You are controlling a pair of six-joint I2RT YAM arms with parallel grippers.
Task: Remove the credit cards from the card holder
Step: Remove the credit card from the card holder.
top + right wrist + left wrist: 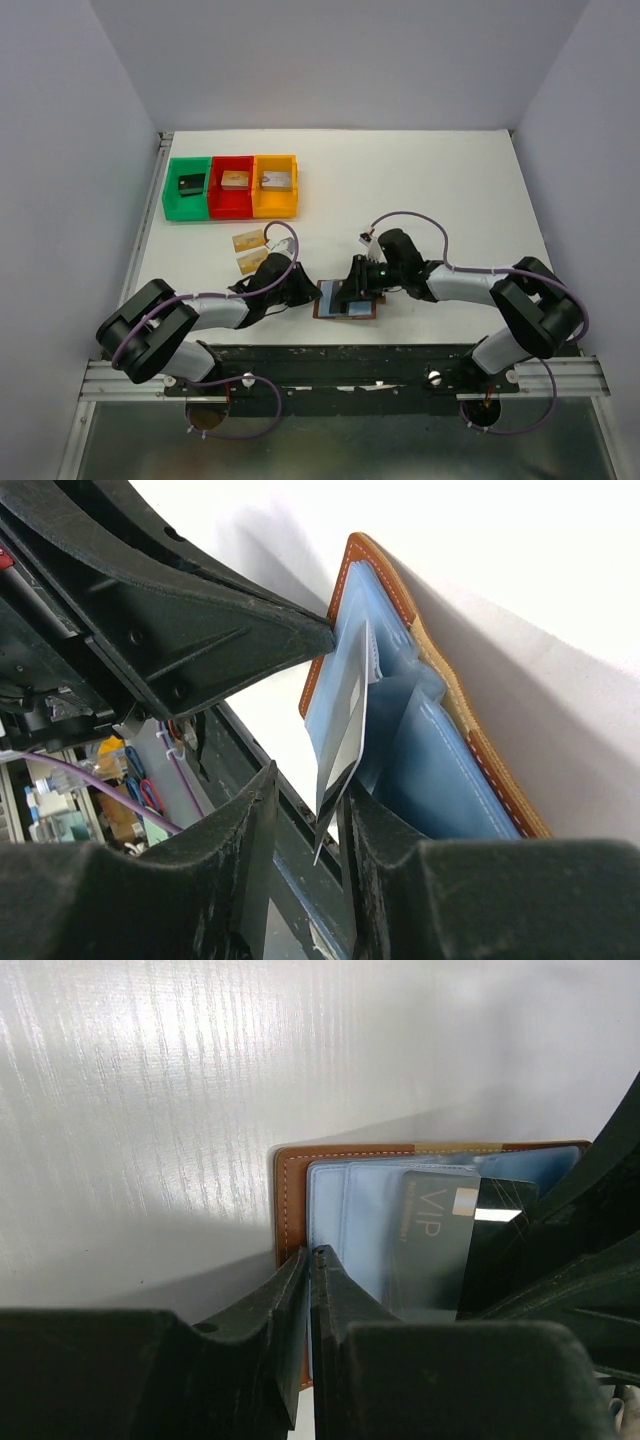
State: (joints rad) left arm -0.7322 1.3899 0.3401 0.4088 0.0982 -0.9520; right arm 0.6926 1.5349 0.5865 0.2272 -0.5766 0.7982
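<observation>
The brown card holder [345, 303] lies open near the table's front edge, its pale blue pockets [365, 1215] facing up. My left gripper [308, 1255] is shut on its stitched left edge [290, 1200]. A dark credit card marked VIP [435, 1250] sticks partway out of a pocket. My right gripper [308, 785] is open around that card [345, 720]: the card leans on the right finger [385, 830], and the left finger stands apart from it. Two tan-gold credit cards [247, 242] [250, 263] lie on the table behind the left arm.
Green [187, 187], red [232, 186] and orange [275, 185] bins stand in a row at the back left, each holding cards. The table's front rail [340, 355] runs just below the card holder. White walls close in the table.
</observation>
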